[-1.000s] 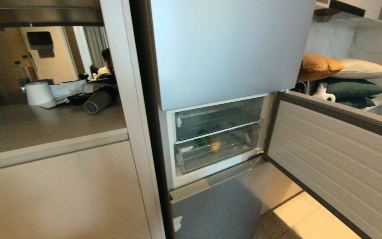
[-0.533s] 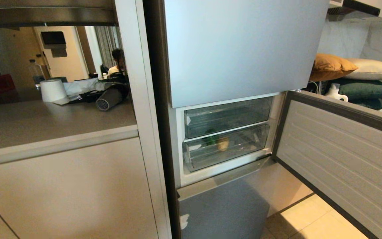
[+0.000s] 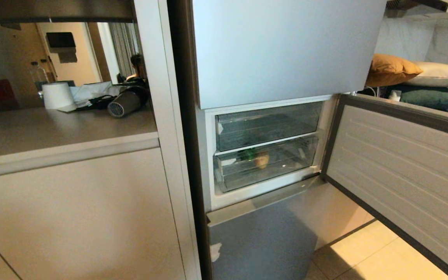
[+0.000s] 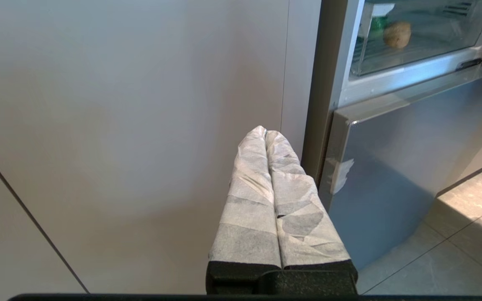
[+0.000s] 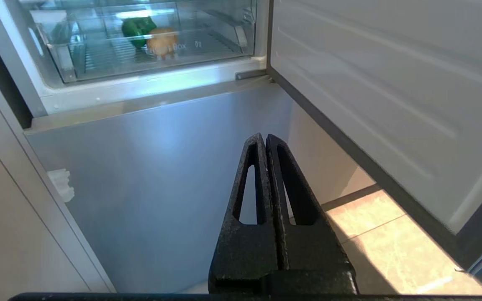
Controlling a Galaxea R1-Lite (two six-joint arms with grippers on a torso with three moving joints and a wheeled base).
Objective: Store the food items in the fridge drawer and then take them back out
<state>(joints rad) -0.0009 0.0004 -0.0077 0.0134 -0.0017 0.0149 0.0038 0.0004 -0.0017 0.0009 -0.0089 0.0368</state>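
The lower clear fridge drawer (image 3: 286, 167) sits pushed in behind the open middle door, under a second clear drawer (image 3: 266, 126). Inside it lie the food items: a tan bun (image 3: 262, 160) (image 5: 162, 42) (image 4: 397, 34) and a green pepper (image 3: 247, 154) (image 5: 137, 27) just behind it. My left gripper (image 4: 265, 131) is shut with nothing in it, low in front of the beige cabinet panel. My right gripper (image 5: 262, 138) is shut and empty too, low before the silver-blue bottom door (image 5: 161, 167). Neither arm shows in the head view.
The open fridge door (image 3: 403, 171) swings out at the right over the tiled floor (image 3: 364, 252). A counter (image 3: 53, 128) at the left holds a grey hair dryer (image 3: 125, 104) and a paper roll (image 3: 56, 96). Cushions (image 3: 391, 70) are piled behind the door. A person sits far back.
The whole head view has shifted: the fridge and counter now sit higher and slightly further right in the picture. The drawer, the bun and the pepper keep their places in the fridge.
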